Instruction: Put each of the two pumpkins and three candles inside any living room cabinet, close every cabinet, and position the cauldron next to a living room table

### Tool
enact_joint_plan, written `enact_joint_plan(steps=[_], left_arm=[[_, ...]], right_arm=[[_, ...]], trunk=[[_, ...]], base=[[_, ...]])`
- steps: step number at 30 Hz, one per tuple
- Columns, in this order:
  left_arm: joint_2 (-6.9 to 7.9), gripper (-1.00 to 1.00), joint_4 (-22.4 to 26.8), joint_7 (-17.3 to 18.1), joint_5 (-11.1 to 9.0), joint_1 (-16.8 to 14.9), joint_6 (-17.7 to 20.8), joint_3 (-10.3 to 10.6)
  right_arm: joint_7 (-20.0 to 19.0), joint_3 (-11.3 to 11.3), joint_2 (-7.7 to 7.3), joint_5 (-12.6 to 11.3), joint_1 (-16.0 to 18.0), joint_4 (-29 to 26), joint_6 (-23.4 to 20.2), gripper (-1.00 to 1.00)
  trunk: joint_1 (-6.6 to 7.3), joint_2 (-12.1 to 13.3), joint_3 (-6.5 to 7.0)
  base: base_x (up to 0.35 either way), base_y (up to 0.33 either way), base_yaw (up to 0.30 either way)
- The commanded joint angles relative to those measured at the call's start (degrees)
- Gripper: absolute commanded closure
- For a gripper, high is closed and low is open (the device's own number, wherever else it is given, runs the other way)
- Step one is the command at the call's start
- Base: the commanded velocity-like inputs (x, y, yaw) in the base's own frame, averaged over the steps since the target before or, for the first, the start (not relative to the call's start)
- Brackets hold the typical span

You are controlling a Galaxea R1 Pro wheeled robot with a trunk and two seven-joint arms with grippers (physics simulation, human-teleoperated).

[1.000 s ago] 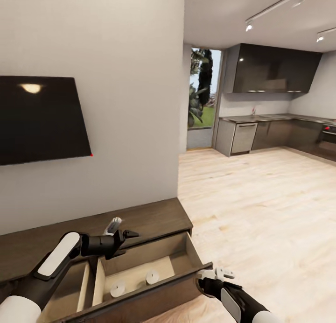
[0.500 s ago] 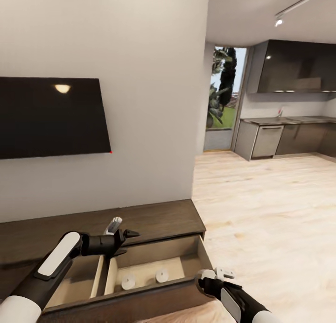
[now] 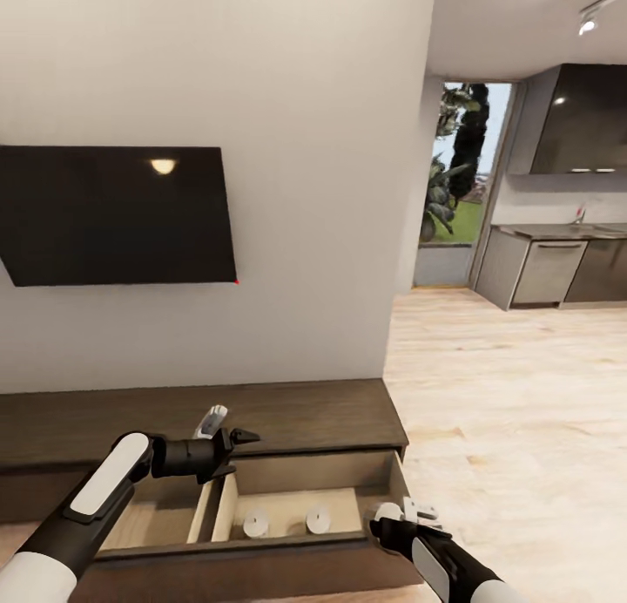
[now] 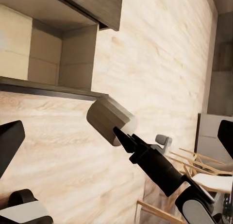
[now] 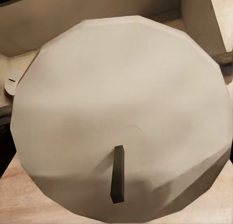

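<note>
Faces a long low dark-brown cabinet set against a pale wall, below a black television. In the cabinet front, an open drawer with a pale wood interior. Inside it, two candles standing upright, near each other but apart, on the drawer bottom. Just to its left, a second open drawer.

Over the cabinet's front edge, above the divide between the two drawers, hangs the left tool, spread wide and holding nothing; in the left wrist view, dark fingers at opposite edges.

Lower, at the open drawer's right front corner, the right tool, closed around a third candle. In the right wrist view, that candle's pale round top and dark wick seen close up, with the drawer's pale wood behind.

To the right, light wooden floor running towards a grey kitchen.
</note>
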State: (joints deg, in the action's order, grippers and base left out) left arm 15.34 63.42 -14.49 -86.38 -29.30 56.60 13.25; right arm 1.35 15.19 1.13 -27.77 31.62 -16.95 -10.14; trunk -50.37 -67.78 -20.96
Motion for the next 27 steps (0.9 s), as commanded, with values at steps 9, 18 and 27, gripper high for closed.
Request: enact_joint_plan(steps=[9, 18, 27], left_arm=[[0.05, -1.00, 0.04, -0.54, -0.55, -0.05, 0.00, 0.11], [0.06, -1.00, 0.04, -0.54, -0.56, -0.05, -0.01, 0.11], [0.05, -1.00, -0.13, -0.61, -0.54, -0.05, -0.06, 0.11]], right_arm=[[0.16, 0.05, -0.07, 0.00, 0.02, -0.10, -0.24, 1.00], [0.24, -0.07, 0.01, -0.01, 0.02, -0.10, -0.15, 1.00], [0.23, 0.07, 0.01, 0.00, 0.02, -0.10, -0.15, 1.00]], trunk=[[-0.01, -0.04, -0.07], [-0.01, -0.04, -0.07], [-0.01, -0.04, -0.07]], base=[[0.051, -0.095, 0.017], [0.159, -0.002, 0.000], [0.219, 0.000, 0.000]])
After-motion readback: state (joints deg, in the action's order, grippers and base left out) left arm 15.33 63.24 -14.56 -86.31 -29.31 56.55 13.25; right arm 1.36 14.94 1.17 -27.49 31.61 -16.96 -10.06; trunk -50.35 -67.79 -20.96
